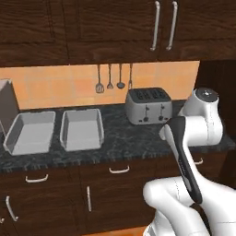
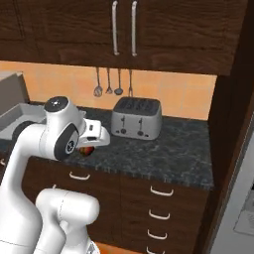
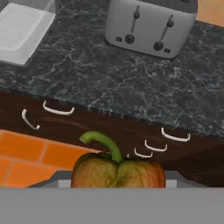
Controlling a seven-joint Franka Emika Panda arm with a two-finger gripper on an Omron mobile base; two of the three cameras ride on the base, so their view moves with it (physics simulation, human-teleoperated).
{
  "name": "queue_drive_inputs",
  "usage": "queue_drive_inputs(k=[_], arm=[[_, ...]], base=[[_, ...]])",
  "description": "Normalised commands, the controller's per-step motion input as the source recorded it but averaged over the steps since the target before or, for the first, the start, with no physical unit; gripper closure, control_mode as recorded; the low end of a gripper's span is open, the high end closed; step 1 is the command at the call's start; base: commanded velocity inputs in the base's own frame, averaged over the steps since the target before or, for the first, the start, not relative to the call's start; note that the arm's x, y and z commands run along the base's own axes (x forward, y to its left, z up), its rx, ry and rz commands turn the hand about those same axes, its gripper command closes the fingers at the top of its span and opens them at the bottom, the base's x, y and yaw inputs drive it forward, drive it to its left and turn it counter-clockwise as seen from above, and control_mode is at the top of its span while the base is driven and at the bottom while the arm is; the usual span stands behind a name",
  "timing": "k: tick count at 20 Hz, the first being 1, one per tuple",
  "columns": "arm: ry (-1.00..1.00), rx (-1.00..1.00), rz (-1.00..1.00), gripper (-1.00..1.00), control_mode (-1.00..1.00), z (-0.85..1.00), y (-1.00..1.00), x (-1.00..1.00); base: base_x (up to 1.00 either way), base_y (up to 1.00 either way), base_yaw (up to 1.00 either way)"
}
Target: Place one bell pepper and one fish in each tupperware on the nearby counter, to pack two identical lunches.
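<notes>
Early in the job, by the look of it: both tubs, the nearer one point(image 1: 81, 129) and the farther one point(image 1: 30, 132), sitting bare on the counter point(image 1: 138, 138) side by side, nothing packed in either. One bell pepper point(image 3: 117, 169) up in the air right at the gripper point(image 3: 118, 186), green stem curling upward, orange-red body low in the hand view; also glimpsed as a reddish spot under the wrist in the right base view. Jaws hidden behind the pepper, so cannot tell for sure how they stand; most likely pressed against it, given that it hangs over the floor with nothing beneath. From the jaws, toaster point(image 3: 151, 24) ahead and slightly right, a tub corner point(image 3: 22, 35) ahead and well to the left, drawer handles just below the counter edge in between. Left to do, as a judgement: carry this pepper over to a tub, then a second pepper and two fish, one of each per tub. No fish anywhere in sight. No brand, label or readable writing on toaster, tubs or cabinets.
</notes>
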Motion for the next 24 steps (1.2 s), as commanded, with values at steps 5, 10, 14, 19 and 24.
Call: queue_drive_inputs(k=[5,10,14,19,24], arm=[[0.00,0.00,0.00,1.00,1.00,0.00,0.00,0.00],[0.00,0.00,0.00,1.00,1.00,0.00,0.00,0.00],[0.00,0.00,0.00,1.00,1.00,0.00,0.00,0.00],[0.13,0.00,-0.03,1.00,-1.00,-0.16,-0.25,0.10],[0.40,0.02,-0.01,1.00,-1.00,-0.74,-0.16,0.84]], base=[[0.28,1.00,-0.07],[0.49,1.00,-0.14],[0.89,0.56,-0.04],[0.23,-0.34,-0.07],[0.00,0.00,0.00]])
